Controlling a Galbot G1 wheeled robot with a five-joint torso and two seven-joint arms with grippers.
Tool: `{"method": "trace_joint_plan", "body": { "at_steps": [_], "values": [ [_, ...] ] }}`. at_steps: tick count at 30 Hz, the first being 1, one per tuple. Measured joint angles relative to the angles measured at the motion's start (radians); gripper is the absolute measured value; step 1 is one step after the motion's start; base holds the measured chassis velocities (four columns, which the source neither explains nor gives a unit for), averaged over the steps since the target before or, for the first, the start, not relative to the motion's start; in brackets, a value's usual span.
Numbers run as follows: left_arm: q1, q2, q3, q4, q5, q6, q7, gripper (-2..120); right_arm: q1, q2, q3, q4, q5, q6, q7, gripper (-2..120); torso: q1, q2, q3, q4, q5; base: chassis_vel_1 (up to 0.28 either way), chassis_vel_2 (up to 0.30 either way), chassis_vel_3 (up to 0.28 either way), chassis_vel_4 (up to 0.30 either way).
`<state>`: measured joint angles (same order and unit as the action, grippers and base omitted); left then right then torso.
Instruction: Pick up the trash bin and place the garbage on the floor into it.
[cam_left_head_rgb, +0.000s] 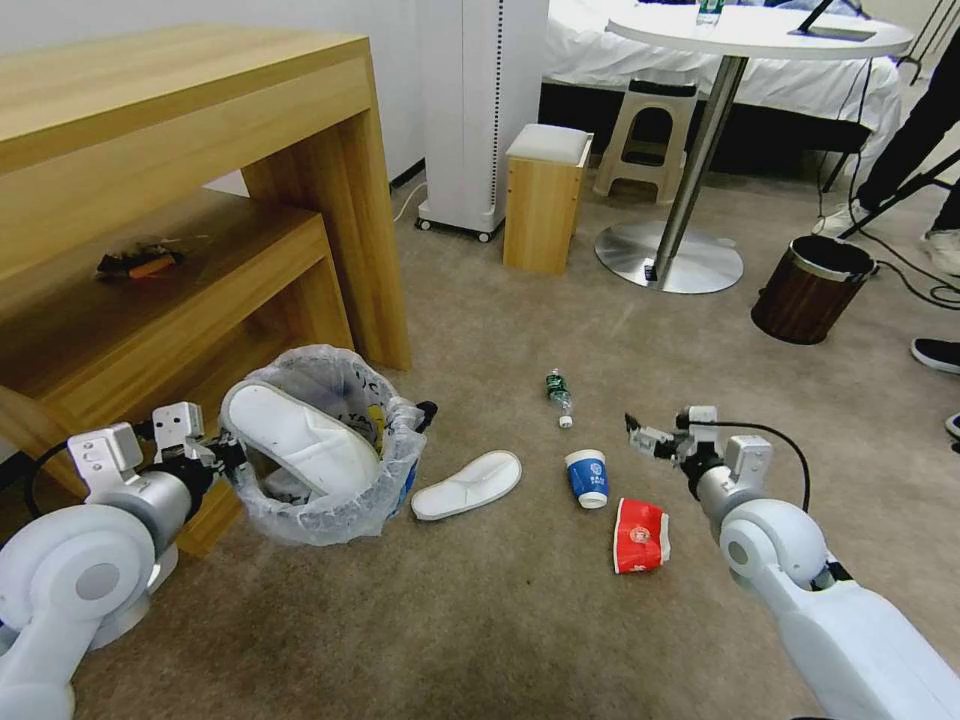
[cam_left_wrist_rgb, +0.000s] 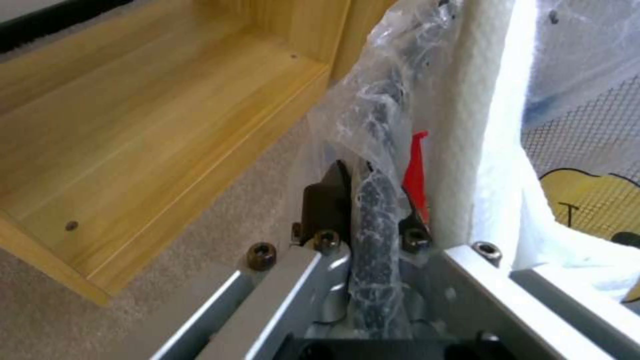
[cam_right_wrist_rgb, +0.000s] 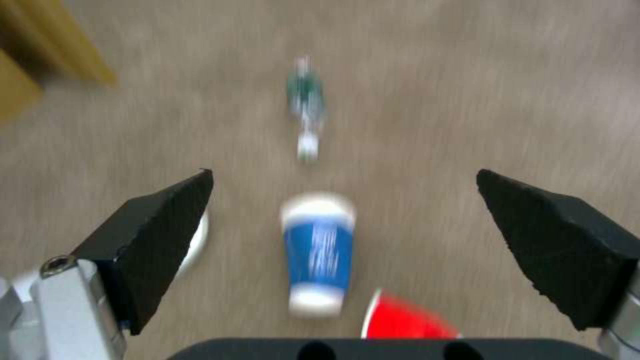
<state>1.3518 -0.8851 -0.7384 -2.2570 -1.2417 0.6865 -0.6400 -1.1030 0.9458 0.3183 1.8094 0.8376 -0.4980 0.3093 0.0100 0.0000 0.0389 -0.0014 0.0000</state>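
On the beige carpet floor (cam_left_head_rgb: 480, 620), by the wooden table (cam_left_head_rgb: 180, 150), the left gripper (cam_left_head_rgb: 225, 455) holds the trash bin (cam_left_head_rgb: 330, 500) tilted, mouth facing up and toward the robot. Jaws clamped on the bin's rim; the left wrist view shows the bag-wrapped rim (cam_left_wrist_rgb: 377, 220) pinched between them. Bin is small, round and dark, with black mesh wall showing through a crinkled translucent white liner (cam_left_head_rgb: 400, 470) folded over the rim.

Inside the bin: one white slipper (cam_left_head_rgb: 300, 435) lying across the opening, plus something yellow and a red scrap (cam_left_wrist_rgb: 415, 170) against the wall.

On the floor, right of the bin:
- second white slipper (cam_left_head_rgb: 467, 484), flat, just beside the bin
- blue paper cup (cam_left_head_rgb: 587, 478), on its side, near that slipper's toe
- red paper cup (cam_left_head_rgb: 640, 536), crushed, on its side, just beside the blue one
- small bottle (cam_left_head_rgb: 559, 392), green label, lying down, farther out from the cups

Right gripper (cam_left_head_rgb: 640, 438) hovers above the floor, just right of the blue cup. Jaws spread wide, nothing in them; the right wrist view looks between the black fingertips (cam_right_wrist_rgb: 157, 235) at the blue cup and bottle.

Brown wood-grain bin (cam_left_head_rgb: 812, 288) stands well apart, near the round table's base.
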Motion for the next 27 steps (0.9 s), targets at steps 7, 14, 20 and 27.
{"method": "trace_joint_plan", "body": {
  "at_steps": [7,14,20,27],
  "values": [
    [0.003,0.001,-0.001,-0.007,0.004,-0.001,0.000,0,0.030,0.022,-0.035,-0.082,0.106,-0.143,0.035,100,0.000,0.000,0.000,0.0000,0.0000,0.000,0.000,0.000,0.000],
    [-0.001,0.001,0.002,-0.008,0.006,-0.001,0.000,0,0.054,0.048,-0.056,-0.167,0.129,-0.205,0.035,100,0.000,0.000,0.000,0.0000,0.0000,0.000,0.000,0.000,0.000],
    [-0.004,0.004,0.003,-0.009,0.006,-0.002,0.000,0,0.063,0.062,-0.067,-0.221,0.129,-0.228,0.033,100,0.000,0.000,0.000,-0.0001,0.0000,0.000,0.000,0.000,0.000],
    [-0.010,0.005,0.009,-0.015,0.006,-0.002,0.000,0,0.083,0.085,-0.077,-0.287,0.116,-0.244,0.042,100,0.000,0.000,0.000,0.0000,0.0000,0.000,0.000,0.000,0.000]
  ]
}}
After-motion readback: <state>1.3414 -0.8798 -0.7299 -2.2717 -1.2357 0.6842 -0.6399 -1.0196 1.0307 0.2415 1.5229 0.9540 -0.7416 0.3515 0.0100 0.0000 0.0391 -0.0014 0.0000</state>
